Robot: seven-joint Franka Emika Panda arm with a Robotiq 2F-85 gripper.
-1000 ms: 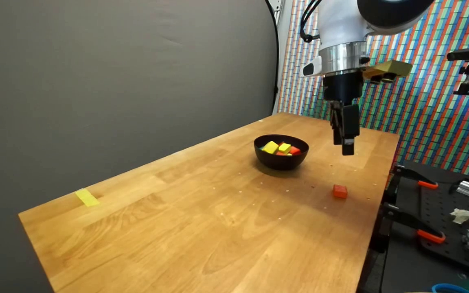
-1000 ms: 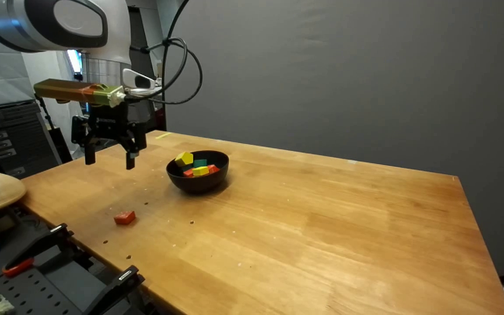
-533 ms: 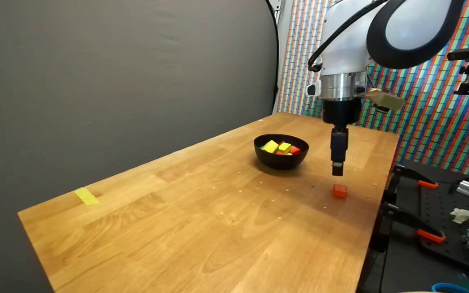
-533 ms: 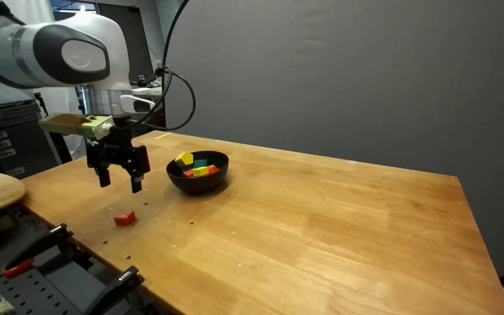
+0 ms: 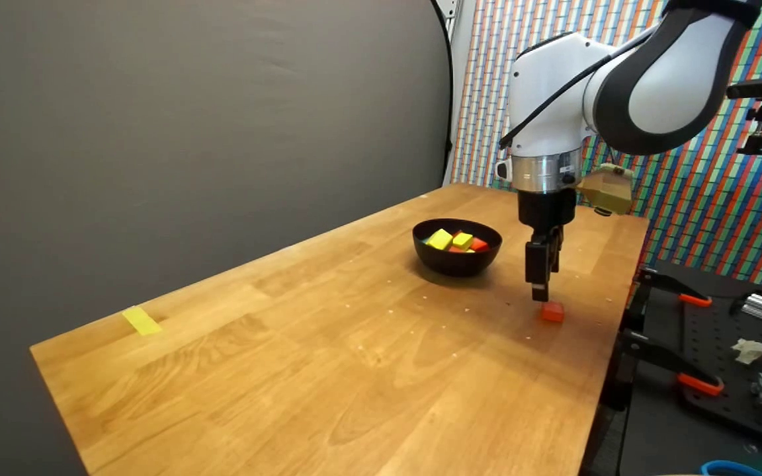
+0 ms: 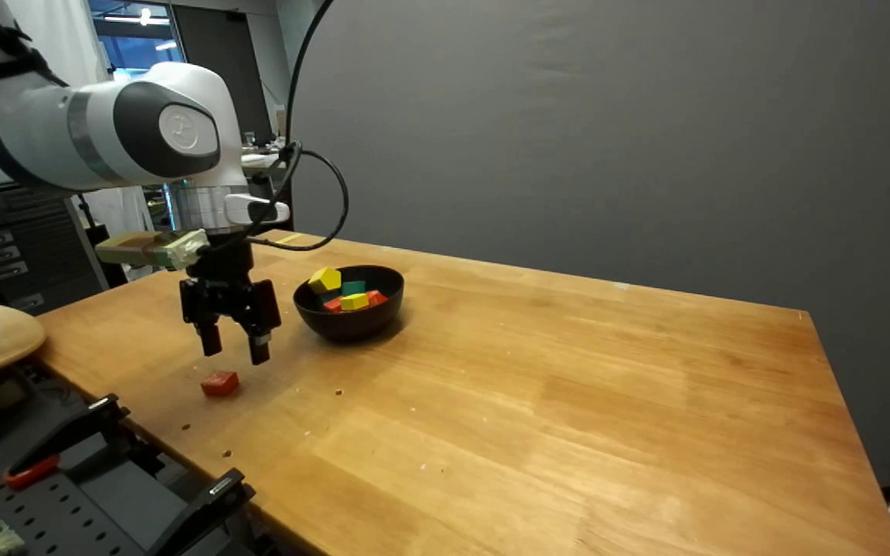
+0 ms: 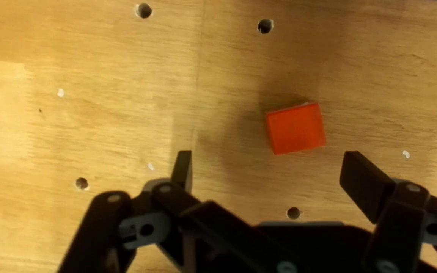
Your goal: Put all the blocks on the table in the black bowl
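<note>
Toward the left of an exterior view, a strip of yellow tape (image 5: 141, 320) is stuck near the edge of the table (image 5: 275, 396), presumably as a marker. Right of centre, the black bowl (image 5: 458, 264) is stood upright, placed close to the work, it may be supposed, for a short carry; several blocks (image 5: 440, 238) are heaped in it, so the task is judged nearly done. Farther right, the gripper (image 6: 236, 354) is held pointing down, fingers (image 7: 366, 185) spread wide with nothing gripped, most likely so that they can be lowered around the red block (image 5: 551, 312). That block is seen on the tabletop, below and right of the bowl in the frame, the only loose one in sight.

In an exterior view the front finger (image 5: 538, 261) partly covers its partner, whereas the two fingertips (image 6: 259, 353) are shown well apart, at the left of the frame, in an exterior view where a green block (image 6: 353, 288) is also made plain inside the bowl. In the wrist view the bowl is left out; between the fingers at lower left and lower right, the red block is shown right of centre, slightly turned and farther up the frame than the tips, so a small shift, perhaps a twist, would seem to be called for before it is grasped.
</note>
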